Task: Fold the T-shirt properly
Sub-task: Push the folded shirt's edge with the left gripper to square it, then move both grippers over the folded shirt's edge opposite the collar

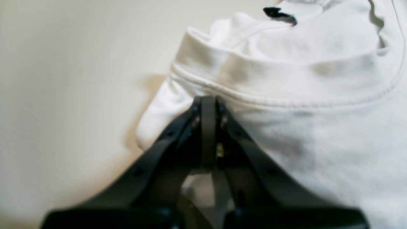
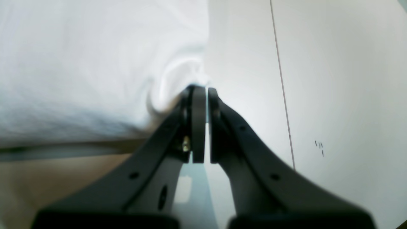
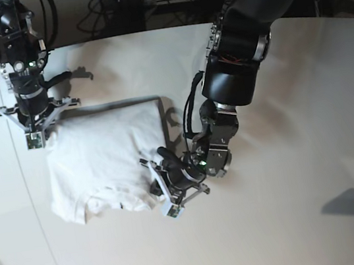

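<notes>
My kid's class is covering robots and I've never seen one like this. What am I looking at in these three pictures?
It is a robot with two black arms folding a white T-shirt on a pale table. One picture looks down on the whole scene. The other two come from small cameras on each wrist, looking along the hand. The left hand is shut at the hem of a sleeve. The right hand is pinched on the shirt's edge at the far corner. In the overhead picture, the left arm appears on the right side.
</notes>
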Motion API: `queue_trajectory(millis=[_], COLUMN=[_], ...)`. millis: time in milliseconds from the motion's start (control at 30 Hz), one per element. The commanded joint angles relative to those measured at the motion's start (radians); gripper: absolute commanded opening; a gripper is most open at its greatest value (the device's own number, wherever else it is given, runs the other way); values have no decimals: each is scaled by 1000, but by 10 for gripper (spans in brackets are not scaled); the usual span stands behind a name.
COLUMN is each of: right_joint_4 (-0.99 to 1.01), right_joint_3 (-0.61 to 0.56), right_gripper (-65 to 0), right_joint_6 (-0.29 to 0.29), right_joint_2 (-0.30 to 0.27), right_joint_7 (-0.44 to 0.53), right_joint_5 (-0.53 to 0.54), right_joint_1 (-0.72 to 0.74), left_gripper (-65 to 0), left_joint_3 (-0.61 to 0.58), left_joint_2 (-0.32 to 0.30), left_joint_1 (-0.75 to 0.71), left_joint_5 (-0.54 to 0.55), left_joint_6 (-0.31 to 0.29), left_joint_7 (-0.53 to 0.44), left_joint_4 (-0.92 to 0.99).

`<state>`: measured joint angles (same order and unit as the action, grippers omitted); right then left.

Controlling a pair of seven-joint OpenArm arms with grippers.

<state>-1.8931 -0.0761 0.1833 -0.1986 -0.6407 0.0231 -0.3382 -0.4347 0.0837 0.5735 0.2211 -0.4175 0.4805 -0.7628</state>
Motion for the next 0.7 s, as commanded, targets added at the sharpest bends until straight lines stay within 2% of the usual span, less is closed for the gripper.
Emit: queue_trajectory(millis=[0, 133, 333, 533, 667], right_joint_4=[-16, -18, -33, -53, -53], right_joint_3=[3, 3, 17, 166, 190], right_gripper=[-633, -633, -633, -633, -633], right_joint_6=[3, 3, 5, 23, -15], right_joint_2=[-9, -9, -11, 15, 20], right_joint_7=[28, 37, 172, 147, 147], right_joint_5=[-7, -7, -10, -10, -10], right_joint_1=[6, 3, -12, 24, 26], left_gripper=[-650, -650, -650, -650, -650], left_joint_3=[0, 9, 12, 32, 93], left_joint_2=[9, 8, 3, 6, 8], left_joint_1=[39, 73, 116, 110, 13], left_joint_5=[1, 2, 8, 13, 13], left_joint_6=[1, 1, 1, 1, -1], left_joint_7=[-16, -16, -18, -10, 45], left_joint_4=[-5, -1, -4, -68, -229])
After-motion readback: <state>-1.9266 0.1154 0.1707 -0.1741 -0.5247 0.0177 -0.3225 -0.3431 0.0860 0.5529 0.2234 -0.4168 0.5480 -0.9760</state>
